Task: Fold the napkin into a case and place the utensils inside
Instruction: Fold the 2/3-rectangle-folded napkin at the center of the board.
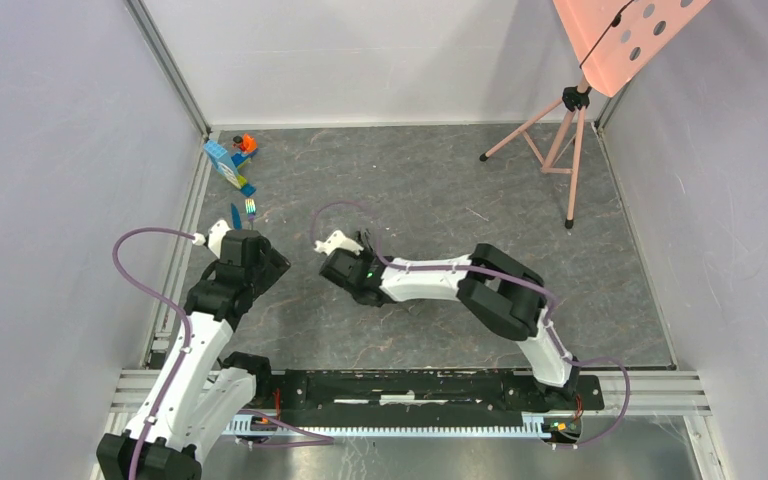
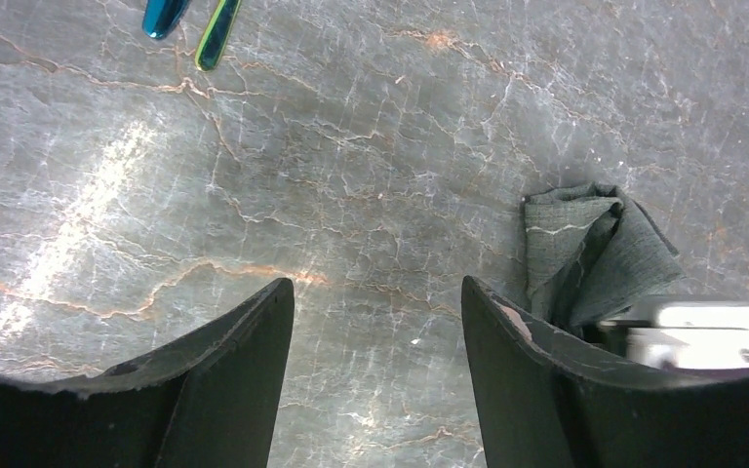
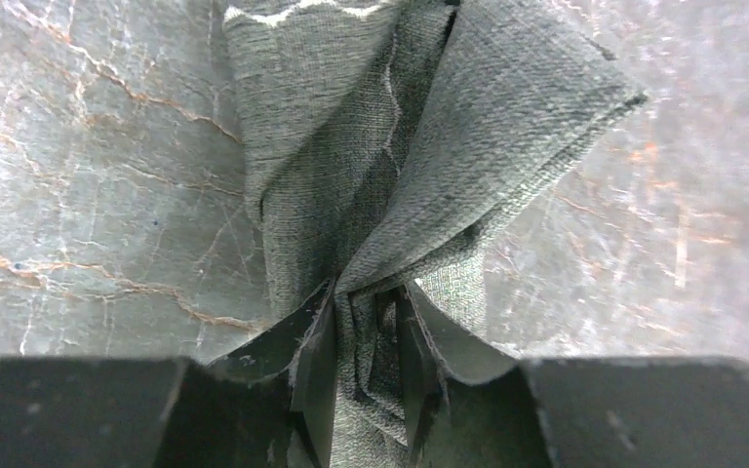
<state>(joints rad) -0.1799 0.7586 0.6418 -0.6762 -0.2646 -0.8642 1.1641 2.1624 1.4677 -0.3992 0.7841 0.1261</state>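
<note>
The dark grey napkin (image 3: 351, 146) lies bunched in upright folds on the marble table, its pale stitched line showing at the top. My right gripper (image 3: 371, 302) stands over it with its jaws slightly parted and loose cloth folds between them. In the left wrist view the napkin (image 2: 585, 244) rises just right of my left gripper (image 2: 378, 292), which is open over bare table with nothing between its fingers. The blue knife (image 2: 164, 15) and the green shiny fork (image 2: 215, 37) lie side by side beyond it. From above, the knife (image 1: 235, 213) and the fork (image 1: 250, 207) sit ahead of the left gripper (image 1: 248, 250).
Blue and orange toy blocks (image 1: 232, 160) sit in the far left corner. A pink tripod (image 1: 560, 130) with a perforated board stands at the far right. The right gripper's (image 1: 345, 268) arm stretches across the table's middle. Metal rails border the table on the left and near edges.
</note>
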